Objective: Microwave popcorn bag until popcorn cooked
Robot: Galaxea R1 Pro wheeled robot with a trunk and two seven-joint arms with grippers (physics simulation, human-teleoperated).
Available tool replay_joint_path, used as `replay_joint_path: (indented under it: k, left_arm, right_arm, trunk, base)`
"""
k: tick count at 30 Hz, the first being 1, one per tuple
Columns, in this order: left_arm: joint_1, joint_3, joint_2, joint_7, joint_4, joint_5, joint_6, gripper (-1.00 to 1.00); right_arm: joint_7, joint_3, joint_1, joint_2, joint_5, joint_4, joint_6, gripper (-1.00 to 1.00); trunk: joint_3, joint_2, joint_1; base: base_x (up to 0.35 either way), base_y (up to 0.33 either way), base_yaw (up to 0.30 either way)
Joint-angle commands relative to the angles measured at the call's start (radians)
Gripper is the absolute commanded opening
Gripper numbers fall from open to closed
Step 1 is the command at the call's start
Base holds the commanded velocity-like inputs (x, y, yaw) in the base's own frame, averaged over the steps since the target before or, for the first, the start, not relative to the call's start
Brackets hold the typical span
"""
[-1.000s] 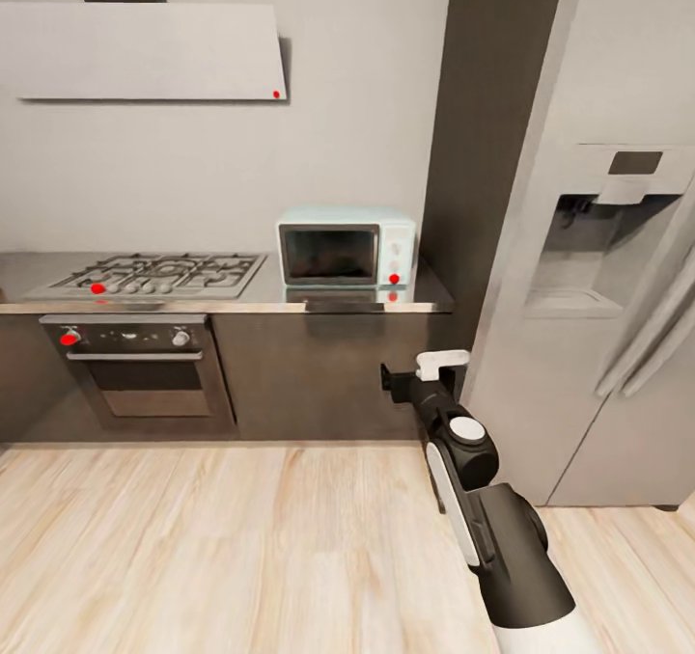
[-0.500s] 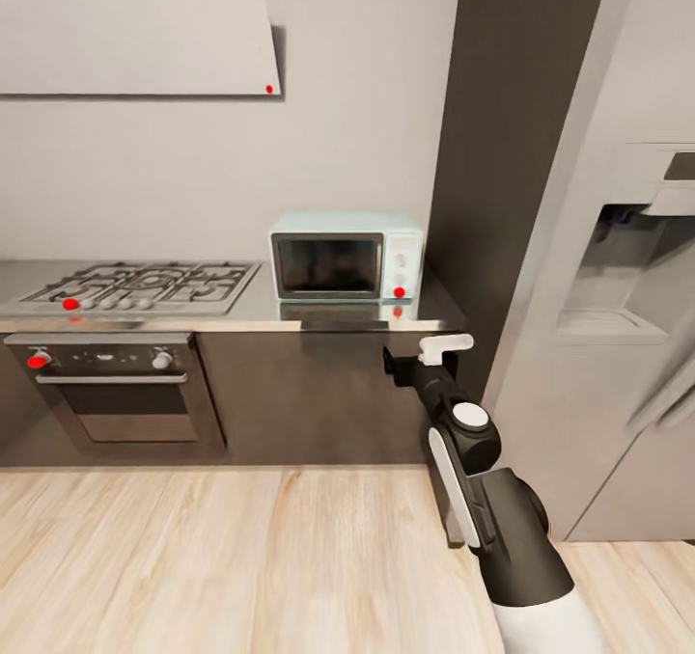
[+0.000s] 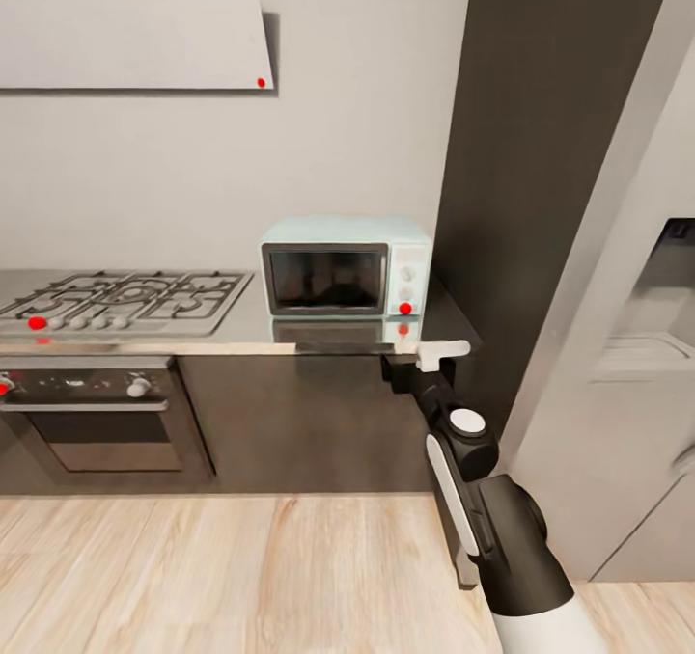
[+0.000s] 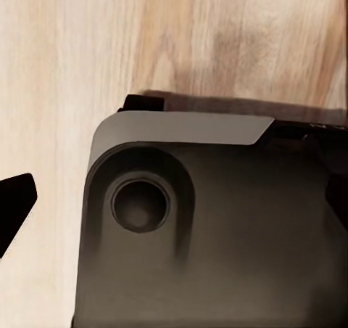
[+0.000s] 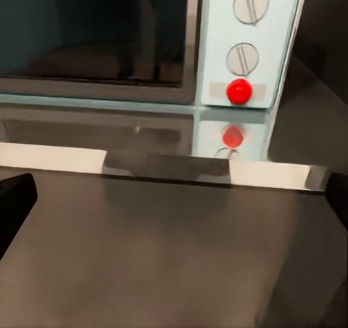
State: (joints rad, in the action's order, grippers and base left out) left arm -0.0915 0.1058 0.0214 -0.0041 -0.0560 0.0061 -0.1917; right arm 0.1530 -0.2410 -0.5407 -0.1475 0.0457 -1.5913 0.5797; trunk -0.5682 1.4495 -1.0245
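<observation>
Facing the kitchen's back wall from the wood floor (image 3: 241,577). Microwave (image 3: 345,266) sits on the countertop (image 3: 241,331) at its right end, pale mint-blue, glass door shut and dark, two white knobs (image 5: 251,3) above a red light (image 5: 239,91) on its right panel. Gas hob (image 3: 121,302) lies to its left, apart from it; built-in oven (image 3: 92,413) below the hob; white hood (image 3: 135,27) on the wall above. Fridge (image 3: 618,345) stands at the far right, past a dark tall panel (image 3: 541,152).

Right gripper (image 3: 417,365) — held out low in front of the dark cabinet front, just under the counter edge and below the microwave's knob side. In the right wrist view its dark fingertips (image 5: 14,197) sit at opposite edges of the picture, so spread wide, nothing between them.

Left wrist view looks down at floor boards and a dark rounded robot part (image 4: 210,226); two fingertips show at opposite edges — that gripper is spread wide.
</observation>
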Motion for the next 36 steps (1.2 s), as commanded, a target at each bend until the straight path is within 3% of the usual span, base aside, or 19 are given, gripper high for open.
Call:
replay_joint_path:
  k: [1,8,16,22,36]
  left_arm:
    - [-0.001,0.004,0.001,0.000,0.000,-0.004,-0.003,1.00]
    - [-0.001,0.007,-0.003,-0.001,-0.001,0.002,-0.003,1.00]
    - [-0.003,0.016,-0.013,-0.002,-0.001,0.009,0.001,1.00]
    - [-0.001,0.004,-0.010,-0.002,-0.001,-0.004,0.001,1.00]
    - [-0.002,0.000,-0.008,-0.002,-0.001,-0.008,0.001,1.00]
  right_arm:
    - [0.003,-0.003,-0.001,0.000,0.005,-0.001,0.006,1.00]
    - [0.003,-0.007,-0.001,0.001,0.005,-0.001,0.007,1.00]
    - [0.005,-0.004,-0.001,0.001,0.010,-0.001,0.009,1.00]
    - [0.005,0.005,-0.001,0.002,0.011,-0.001,0.008,1.00]
    - [0.008,0.010,-0.004,0.006,0.013,-0.001,0.004,1.00]
  trunk:
    - [-0.001,0.000,0.000]
    - [-0.001,0.000,0.000]
    - [-0.001,0.000,0.000]
    - [-0.001,0.000,0.000]
    - [-0.001,0.000,0.000]
  base:
    - [0.143,0.000,0.000]
    - [0.035,0.017,0.000]
    - [0.228,0.261,0.000]
    - [0.096,0.074,0.000]
    - [0.299,0.001,0.000]
